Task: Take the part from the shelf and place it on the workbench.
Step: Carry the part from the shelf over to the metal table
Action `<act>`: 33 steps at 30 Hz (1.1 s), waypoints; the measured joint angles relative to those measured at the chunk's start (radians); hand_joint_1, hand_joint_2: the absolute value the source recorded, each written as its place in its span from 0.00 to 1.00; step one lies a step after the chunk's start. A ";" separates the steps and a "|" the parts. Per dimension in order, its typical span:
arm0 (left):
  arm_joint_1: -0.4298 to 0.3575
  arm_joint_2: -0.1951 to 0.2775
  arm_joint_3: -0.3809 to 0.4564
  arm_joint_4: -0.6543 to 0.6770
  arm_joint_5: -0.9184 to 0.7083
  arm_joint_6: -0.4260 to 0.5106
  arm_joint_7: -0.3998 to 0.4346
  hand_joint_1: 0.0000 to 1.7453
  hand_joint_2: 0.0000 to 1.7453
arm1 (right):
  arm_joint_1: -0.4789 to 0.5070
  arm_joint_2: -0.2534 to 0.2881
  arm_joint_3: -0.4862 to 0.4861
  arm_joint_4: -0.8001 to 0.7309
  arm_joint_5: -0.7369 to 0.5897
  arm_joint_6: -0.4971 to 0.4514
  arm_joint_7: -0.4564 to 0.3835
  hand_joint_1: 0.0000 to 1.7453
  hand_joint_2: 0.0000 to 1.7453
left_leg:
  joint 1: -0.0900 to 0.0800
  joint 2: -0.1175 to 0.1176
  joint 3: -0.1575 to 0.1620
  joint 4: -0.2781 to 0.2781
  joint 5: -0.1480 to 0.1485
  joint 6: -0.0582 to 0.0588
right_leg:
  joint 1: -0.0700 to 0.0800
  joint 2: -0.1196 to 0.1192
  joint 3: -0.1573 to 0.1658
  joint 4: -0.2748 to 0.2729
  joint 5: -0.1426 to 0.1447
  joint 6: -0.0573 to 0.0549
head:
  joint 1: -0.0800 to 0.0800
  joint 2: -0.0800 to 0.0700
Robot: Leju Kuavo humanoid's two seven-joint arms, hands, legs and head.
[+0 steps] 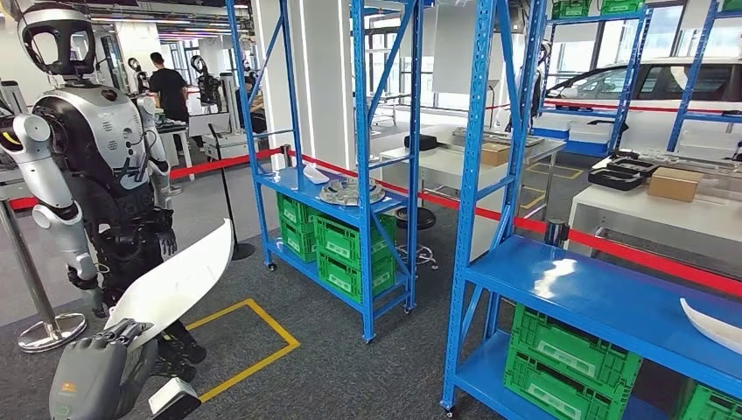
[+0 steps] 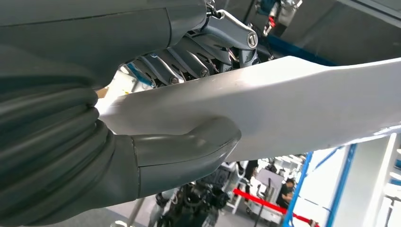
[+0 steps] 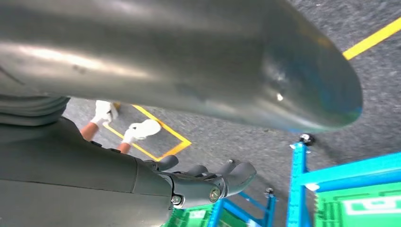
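Note:
My left hand (image 1: pixel 101 363), low at the left of the head view, grips a long white curved part (image 1: pixel 179 280) that slants up and away from it. In the left wrist view the thumb (image 2: pixel 189 146) presses one face of the white part (image 2: pixel 302 104) and the fingers (image 2: pixel 179 66) wrap the other. My right hand (image 3: pixel 198 182) hangs over the grey floor with its fingers loosely bent and nothing in them. A second white part (image 1: pixel 710 325) lies on the near blue shelf (image 1: pixel 604 297). White workbenches (image 1: pixel 647 214) stand beyond the red tape.
A blue shelf (image 1: pixel 337 197) ahead carries grey round parts (image 1: pixel 352 191) and green crates (image 1: pixel 350 254). Another humanoid robot (image 1: pixel 96 149) and a stanchion (image 1: pixel 39 289) stand close on the left. A yellow floor marking (image 1: pixel 254 350) lies in front. A person's white shoes (image 3: pixel 142 128) are nearby.

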State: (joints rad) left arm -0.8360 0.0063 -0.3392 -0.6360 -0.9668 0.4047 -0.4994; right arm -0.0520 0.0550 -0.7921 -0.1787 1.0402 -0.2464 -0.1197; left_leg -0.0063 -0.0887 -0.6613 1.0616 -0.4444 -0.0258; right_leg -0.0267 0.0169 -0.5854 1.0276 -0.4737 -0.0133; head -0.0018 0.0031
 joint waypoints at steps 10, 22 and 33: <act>0.011 -0.002 0.004 0.008 0.004 0.018 -0.018 1.00 1.00 | 0.005 0.000 -0.004 0.000 0.010 0.000 -0.012 0.00 0.00 | -0.003 0.153 0.034 -0.029 0.009 0.007 | 0.012 -0.120 0.015 0.000 -0.016 0.006 | -0.004 0.000; 0.015 -0.011 0.008 0.004 0.003 0.015 -0.015 1.00 1.00 | 0.008 0.000 -0.007 0.000 0.013 0.004 -0.017 0.00 0.00 | 0.001 0.009 0.045 -0.049 0.020 0.046 | 0.002 -0.008 -0.090 0.200 -0.075 0.040 | 0.005 0.000; 0.011 -0.003 0.008 0.002 0.004 0.003 -0.019 1.00 1.00 | 0.010 0.000 -0.012 0.000 0.004 0.000 -0.006 0.00 0.00 | 0.005 0.071 -0.077 0.158 -0.077 -0.008 | 0.006 -0.028 0.008 -0.007 -0.002 -0.006 | -0.003 0.000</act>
State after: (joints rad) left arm -0.8251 0.0030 -0.3309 -0.6341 -0.9632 0.4078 -0.5186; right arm -0.0424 0.0550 -0.8041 -0.1785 1.0438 -0.2467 -0.1253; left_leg -0.0018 -0.0177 -0.7384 1.2197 -0.5210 -0.0337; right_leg -0.0206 -0.0108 -0.5775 1.0203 -0.4760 -0.0198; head -0.0044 0.0031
